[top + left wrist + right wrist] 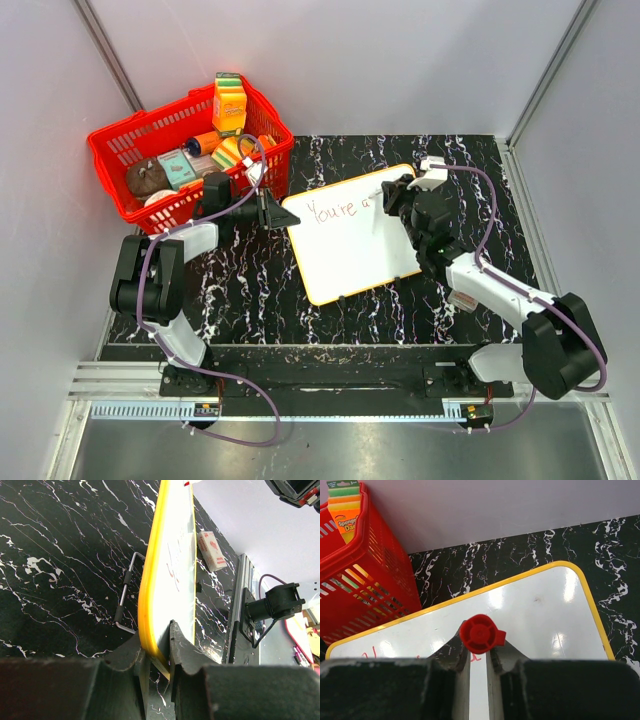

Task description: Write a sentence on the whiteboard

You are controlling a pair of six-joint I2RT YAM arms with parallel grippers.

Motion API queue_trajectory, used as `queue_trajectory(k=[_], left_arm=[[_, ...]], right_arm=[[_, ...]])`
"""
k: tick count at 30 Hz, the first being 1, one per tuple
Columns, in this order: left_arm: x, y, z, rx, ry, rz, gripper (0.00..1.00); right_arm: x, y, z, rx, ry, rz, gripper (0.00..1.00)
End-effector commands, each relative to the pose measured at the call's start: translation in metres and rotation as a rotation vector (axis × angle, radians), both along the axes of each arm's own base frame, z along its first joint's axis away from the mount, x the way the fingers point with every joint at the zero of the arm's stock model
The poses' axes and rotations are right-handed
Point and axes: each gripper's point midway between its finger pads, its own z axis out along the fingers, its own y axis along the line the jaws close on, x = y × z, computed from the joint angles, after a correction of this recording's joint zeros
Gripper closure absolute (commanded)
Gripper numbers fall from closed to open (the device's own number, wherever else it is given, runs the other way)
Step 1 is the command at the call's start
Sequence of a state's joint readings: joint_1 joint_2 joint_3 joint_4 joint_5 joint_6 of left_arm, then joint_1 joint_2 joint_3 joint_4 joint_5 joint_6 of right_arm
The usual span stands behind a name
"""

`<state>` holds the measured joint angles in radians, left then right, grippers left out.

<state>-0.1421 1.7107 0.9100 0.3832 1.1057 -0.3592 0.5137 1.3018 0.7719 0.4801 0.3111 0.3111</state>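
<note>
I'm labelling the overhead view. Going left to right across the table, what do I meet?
red basket → left gripper, clamped on the edge of the whiteboard → the sentence → right gripper, holding a red marker.

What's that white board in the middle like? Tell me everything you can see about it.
The whiteboard is a glossy white rectangle with rounded corners and a thin yellow rim, set askew on the black marbled table beside a red basket. Red handwriting near its top reads "You're a". The left gripper pinches its left edge; the right gripper holds a red marker over it.
</note>
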Motion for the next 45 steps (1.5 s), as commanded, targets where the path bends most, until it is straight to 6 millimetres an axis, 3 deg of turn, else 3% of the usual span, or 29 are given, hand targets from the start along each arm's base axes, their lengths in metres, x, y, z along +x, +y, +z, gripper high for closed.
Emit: queue_trajectory(k=[1,7,29,34,45], left_arm=[[-0.009,-0.012,-0.04,0.106,-0.078,-0.052,1.0],[-0.009,-0.012,-0.04,0.105,-0.078,-0.053,1.0],[-0.01,-0.012,-0.04,0.107,-0.075,-0.054,1.0],[-0.01,-0.012,-0.04,0.108,-0.077,-0.053,1.0],[-0.01,-0.012,-0.04,0.107,-0.077,-0.054,1.0]], right_arm=[[0.008,0.002,0.03,0.046,-0.078,-0.002,1.0],[0.01,0.001,0.018,0.031,-0.044,-0.013,1.0],[-0.015,-0.005,-0.016,0.009,0.037,0.024,1.0],[-0.011,-0.004,-0.012,0.015,0.03,0.014,1.0],[0.004,-0.004,0.016,0.024,-0.035,-0.017,1.0]])
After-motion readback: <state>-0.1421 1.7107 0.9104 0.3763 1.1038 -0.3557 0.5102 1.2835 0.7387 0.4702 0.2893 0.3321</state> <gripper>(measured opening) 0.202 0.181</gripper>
